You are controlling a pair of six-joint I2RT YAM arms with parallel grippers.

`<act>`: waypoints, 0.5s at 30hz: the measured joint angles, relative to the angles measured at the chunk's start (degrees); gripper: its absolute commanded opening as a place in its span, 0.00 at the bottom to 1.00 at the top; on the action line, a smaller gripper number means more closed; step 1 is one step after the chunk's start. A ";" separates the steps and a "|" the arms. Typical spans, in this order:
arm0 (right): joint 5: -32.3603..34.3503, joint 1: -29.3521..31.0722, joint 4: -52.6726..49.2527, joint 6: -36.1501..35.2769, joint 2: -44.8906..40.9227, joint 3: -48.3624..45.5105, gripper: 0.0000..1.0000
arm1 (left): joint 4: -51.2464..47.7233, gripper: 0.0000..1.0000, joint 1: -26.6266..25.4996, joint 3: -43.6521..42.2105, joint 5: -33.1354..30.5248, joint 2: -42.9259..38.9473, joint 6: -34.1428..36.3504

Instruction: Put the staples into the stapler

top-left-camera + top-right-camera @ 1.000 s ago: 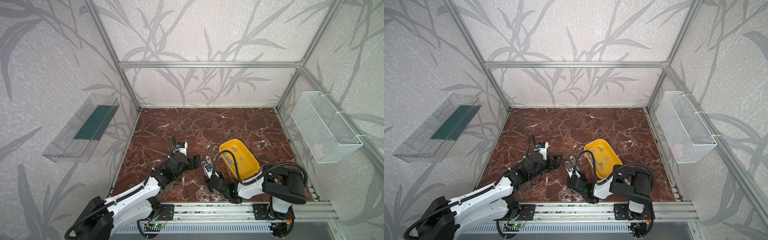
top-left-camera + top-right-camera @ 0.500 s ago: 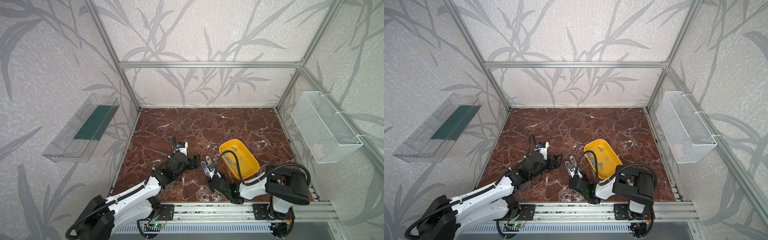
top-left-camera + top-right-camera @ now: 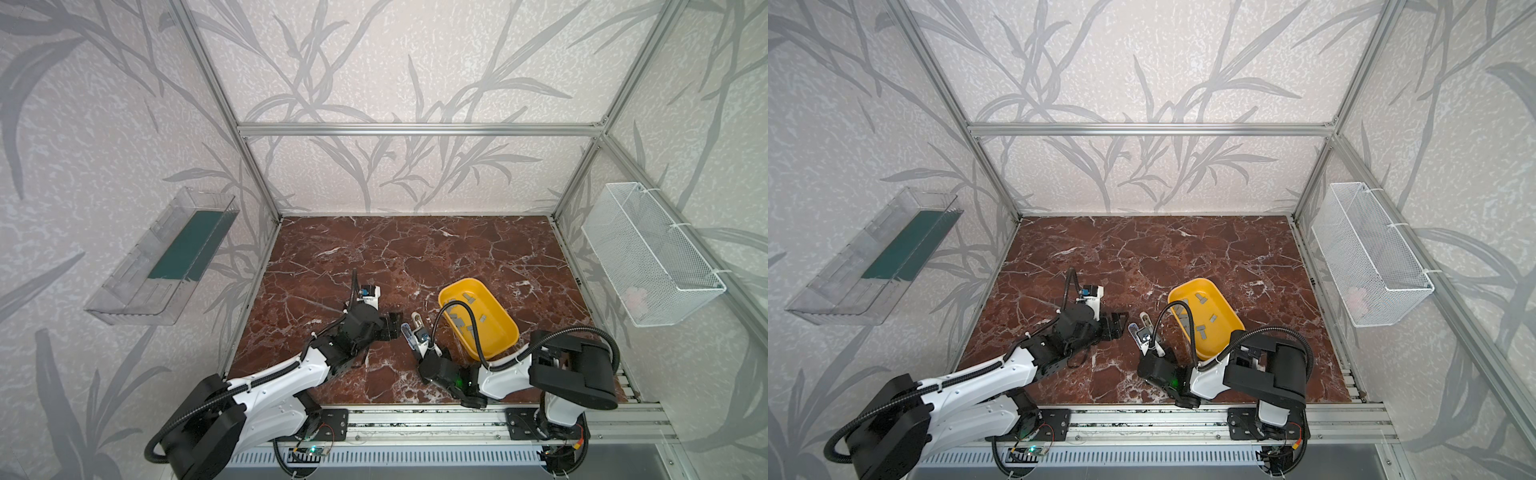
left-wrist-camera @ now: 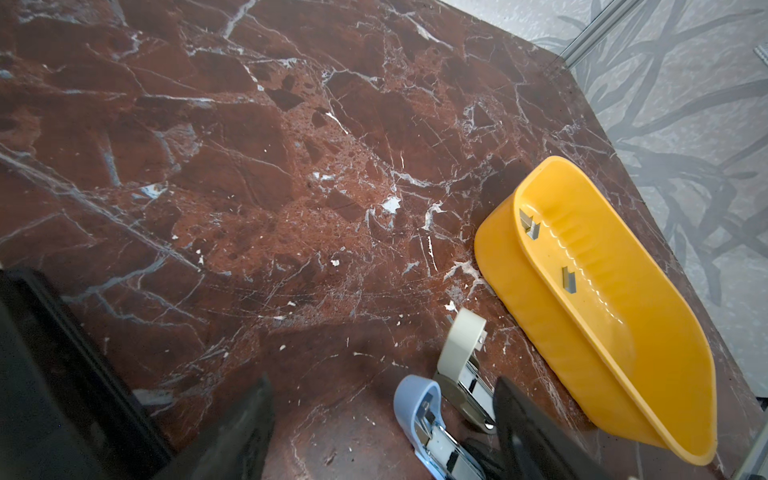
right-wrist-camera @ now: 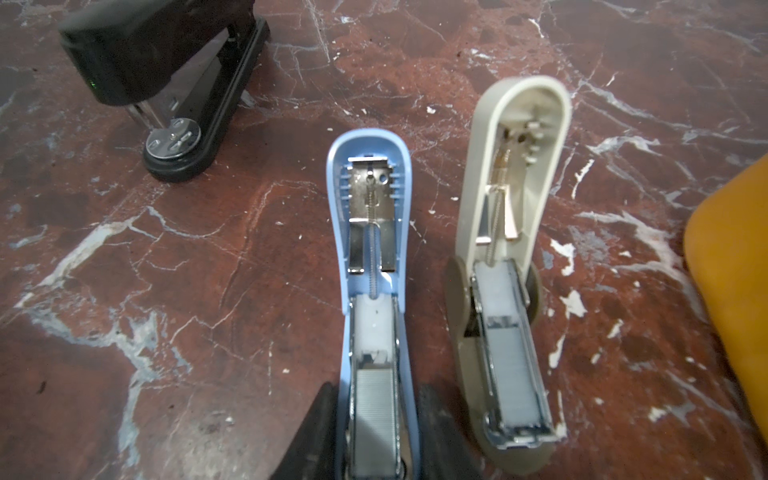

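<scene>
Your right gripper [image 5: 378, 392] has narrowed onto the blue stapler [image 5: 376, 299]; staples [image 5: 371, 432] already lie in its channel, but its lid stays open. Your left gripper [image 3: 395, 326] is wide and empty.

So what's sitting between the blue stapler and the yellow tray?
The beige stapler, lying open on the marble, sits between the blue stapler and the yellow tray. The right wrist view shows it most clearly.

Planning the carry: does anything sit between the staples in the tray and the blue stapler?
Yes. The beige stapler lies open between the tray and the blue stapler, and the staples sit inside the tray's wall.
</scene>
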 measured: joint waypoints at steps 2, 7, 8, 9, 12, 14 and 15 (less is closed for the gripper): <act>-0.11 -0.02 0.66 0.00 0.00 -0.31 0.29 | 1.46 0.79 0.37 0.00 0.76 2.29 -0.72; -0.61 -0.02 2.58 -0.02 0.00 -1.29 0.28 | 5.97 0.71 1.25 0.00 3.39 8.55 -2.67; -0.68 -0.02 2.89 0.00 0.00 -1.44 0.29 | 6.71 0.70 1.31 0.00 3.89 9.73 -2.93; -0.76 -0.02 3.17 0.00 0.02 -1.57 0.28 | 7.32 0.70 1.36 0.00 4.20 10.69 -3.10; -1.14 -0.04 4.22 0.00 0.09 -2.01 0.28 | 9.40 0.65 1.38 0.00 5.14 13.11 -3.63; -1.46 -0.20 4.76 0.00 0.09 -2.25 0.28 | 10.82 0.63 1.40 0.00 5.92 14.38 -3.67; -1.53 -0.22 5.01 0.00 0.13 -2.32 0.28 | 11.39 0.63 1.40 0.00 6.32 14.88 -3.72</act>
